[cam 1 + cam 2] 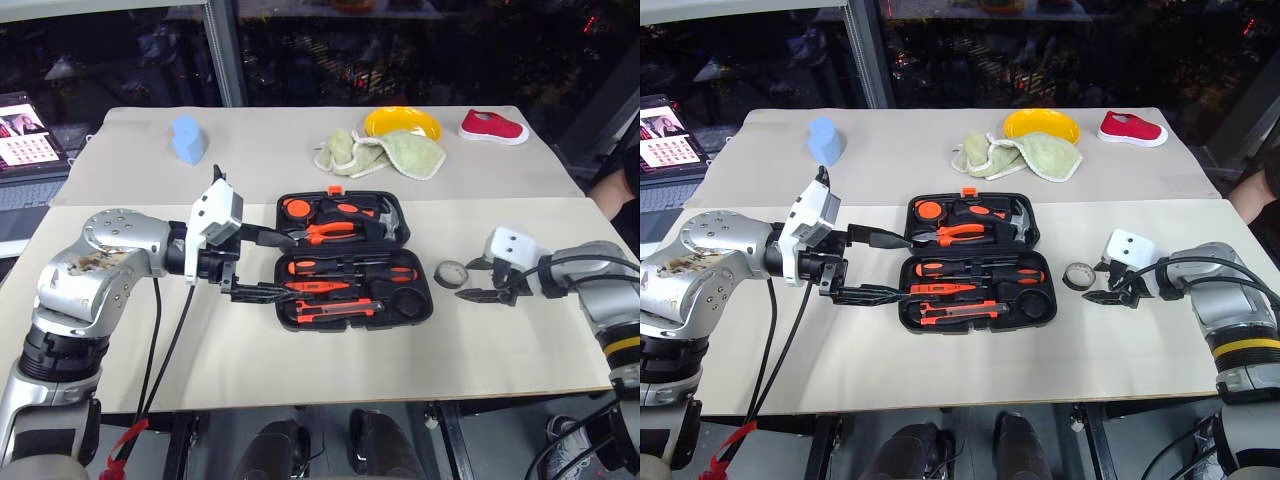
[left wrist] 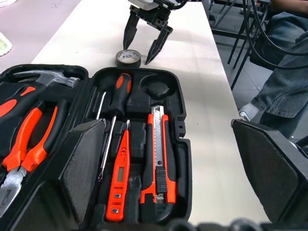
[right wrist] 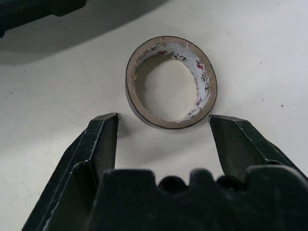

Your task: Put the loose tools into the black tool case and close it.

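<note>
On the left, your left gripper [image 1: 262,265] is hovering over the left edge of the black tool case [image 1: 420,305], its fingers spread wide and holding nothing. The case is lying open in the middle of the worktop [image 1: 300,360]. The screwdrivers [image 2: 117,98], the utility knife [image 2: 158,149] and the tester pen [image 2: 118,180] are already sitting in the slots of its near half, and the round recess [image 2: 156,89] at the right end is standing empty.

The tape roll [image 1: 1078,275] is still loose. It is lying flat on the worktop just to the right of the case, between the case and your right gripper [image 1: 1101,297]. That gripper is pointing left toward the roll, with its fingers spread a little wider than the roll and not touching it. The roll is sitting just past the fingertips [image 3: 103,130], centred on the gap.

So the right arm is much nearer. I think you only need a short push toward the left before you are closing on the roll.
</note>
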Robot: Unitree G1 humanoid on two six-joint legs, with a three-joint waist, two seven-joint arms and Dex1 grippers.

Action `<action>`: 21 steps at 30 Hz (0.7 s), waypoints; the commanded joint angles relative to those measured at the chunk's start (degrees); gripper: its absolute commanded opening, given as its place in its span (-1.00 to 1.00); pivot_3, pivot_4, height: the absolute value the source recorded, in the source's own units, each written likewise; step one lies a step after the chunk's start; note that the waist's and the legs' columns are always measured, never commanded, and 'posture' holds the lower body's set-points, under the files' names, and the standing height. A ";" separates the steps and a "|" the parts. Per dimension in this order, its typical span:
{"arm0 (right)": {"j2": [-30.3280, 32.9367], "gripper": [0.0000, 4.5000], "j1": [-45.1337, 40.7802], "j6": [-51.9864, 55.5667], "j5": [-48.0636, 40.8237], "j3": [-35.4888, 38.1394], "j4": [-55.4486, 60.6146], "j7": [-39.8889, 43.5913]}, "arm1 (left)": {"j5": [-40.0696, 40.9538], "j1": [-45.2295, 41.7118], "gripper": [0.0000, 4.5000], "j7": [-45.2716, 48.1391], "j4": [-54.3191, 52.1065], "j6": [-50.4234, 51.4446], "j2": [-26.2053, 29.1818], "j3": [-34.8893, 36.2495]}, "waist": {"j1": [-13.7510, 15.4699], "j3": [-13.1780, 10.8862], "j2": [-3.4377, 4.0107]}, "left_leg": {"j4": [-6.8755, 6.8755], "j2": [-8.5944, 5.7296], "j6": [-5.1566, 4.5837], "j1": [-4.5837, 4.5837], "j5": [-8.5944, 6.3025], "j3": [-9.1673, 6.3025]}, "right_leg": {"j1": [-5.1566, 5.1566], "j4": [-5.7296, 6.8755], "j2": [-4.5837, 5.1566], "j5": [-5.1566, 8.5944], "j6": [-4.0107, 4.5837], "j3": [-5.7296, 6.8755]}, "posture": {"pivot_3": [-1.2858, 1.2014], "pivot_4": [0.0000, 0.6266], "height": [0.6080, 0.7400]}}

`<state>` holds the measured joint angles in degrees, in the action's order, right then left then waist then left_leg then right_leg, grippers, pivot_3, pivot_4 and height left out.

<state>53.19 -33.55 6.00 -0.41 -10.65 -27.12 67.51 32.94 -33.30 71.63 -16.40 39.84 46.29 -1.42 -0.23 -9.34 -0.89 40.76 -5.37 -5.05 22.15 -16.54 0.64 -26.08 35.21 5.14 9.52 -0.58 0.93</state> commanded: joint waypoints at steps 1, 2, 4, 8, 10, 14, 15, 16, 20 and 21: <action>0.07 0.56 -1.00 -0.35 0.14 1.08 2.85 0.64 | 0.24 -0.34 1.00 -0.57 -1.62 -1.43 0.44 0.62 | -0.15 0.00 0.00 | 0.00 0.00 0.00 0.00 0.00 0.00 | 0.00 0.00 0.00 0.00 0.00 0.00 | 0.03 -0.52 0.88; 0.46 0.56 -0.86 -0.18 0.14 1.37 3.71 0.71 | 0.23 -0.25 1.00 -0.62 -1.69 -1.55 0.52 0.65 | -0.24 0.00 0.00 | 0.00 0.00 0.00 0.00 0.00 0.00 | 0.00 0.00 0.00 0.00 0.00 0.00 | 0.03 -0.52 0.88; 1.63 0.56 -0.22 1.80 -0.72 2.65 6.34 1.03 | 0.27 -0.21 1.00 -0.77 -1.80 -1.58 0.64 0.72 | -0.28 0.00 0.00 | 0.00 0.00 0.00 0.04 0.00 0.00 | -0.05 0.01 0.00 0.00 0.00 0.00 | 0.03 -0.52 0.88; 3.51 0.56 1.93 5.48 -3.91 5.42 12.39 3.05 | 0.13 -0.14 1.00 -1.18 -1.84 -1.85 0.65 0.79 | -0.20 -0.01 0.01 | -0.01 0.00 0.00 0.07 0.00 -0.01 | -0.08 0.00 0.00 0.00 0.00 0.01 | 0.03 -0.52 0.88; 3.85 0.56 2.65 7.25 -4.82 5.84 14.75 3.90 | 0.08 -0.36 1.00 -1.55 -1.73 -1.93 0.38 0.60 | -0.03 -0.01 0.01 | -0.01 0.00 0.00 0.08 0.00 -0.01 | -0.07 -0.03 0.01 0.00 0.00 0.02 | 0.03 -0.52 0.88; 2.14 0.56 2.72 8.73 -4.35 4.43 15.71 3.61 | -0.10 -0.71 1.00 -1.78 -1.26 -2.43 0.16 0.33 | 0.26 -0.01 0.01 | 0.00 0.00 0.00 0.08 -0.01 -0.03 | -0.05 -0.04 0.01 0.00 0.00 0.02 | 0.03 -0.52 0.88; 1.60 0.56 2.61 8.68 -3.96 3.86 15.43 3.60 | -0.21 -0.87 1.00 -1.78 -1.03 -2.59 0.09 0.25 | 0.26 -0.01 0.01 | 0.00 0.00 0.00 0.07 -0.01 -0.03 | -0.04 -0.04 0.01 0.00 0.00 0.03 | 0.03 -0.52 0.88; 1.05 0.56 2.47 8.52 -3.46 3.32 14.86 3.49 | -0.29 -1.00 1.00 -1.76 -0.88 -2.74 0.04 0.19 | 0.26 -0.01 0.01 | 0.00 0.00 0.00 0.07 0.00 -0.03 | -0.04 -0.04 0.01 0.00 0.00 0.03 | 0.03 -0.52 0.88; -0.77 0.56 1.50 7.76 -1.58 1.55 11.51 3.05 | -0.49 -1.61 1.00 -1.71 -0.31 -3.16 -0.25 -0.11 | 0.29 -0.01 0.01 | 0.00 0.00 -0.01 0.09 0.00 -0.03 | -0.07 -0.03 0.00 0.00 0.00 0.02 | 0.03 -0.52 0.88; -1.23 0.44 1.18 7.38 -1.02 1.12 10.37 2.81 | -0.52 -1.79 1.00 -1.72 -0.21 -3.23 -0.36 -0.21 | 0.29 -0.01 0.01 | 0.00 -0.01 -0.01 0.09 0.00 -0.03 | -0.07 -0.03 0.01 0.00 0.00 0.03 | 0.03 -0.52 0.88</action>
<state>51.96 -30.91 14.29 -2.38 -9.74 -15.35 70.79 32.26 -33.58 70.16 -16.45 37.63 45.96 -1.81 0.06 -9.35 -0.89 40.76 -5.38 -5.05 22.24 -16.54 0.61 -26.15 35.17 5.14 9.51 -0.59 0.96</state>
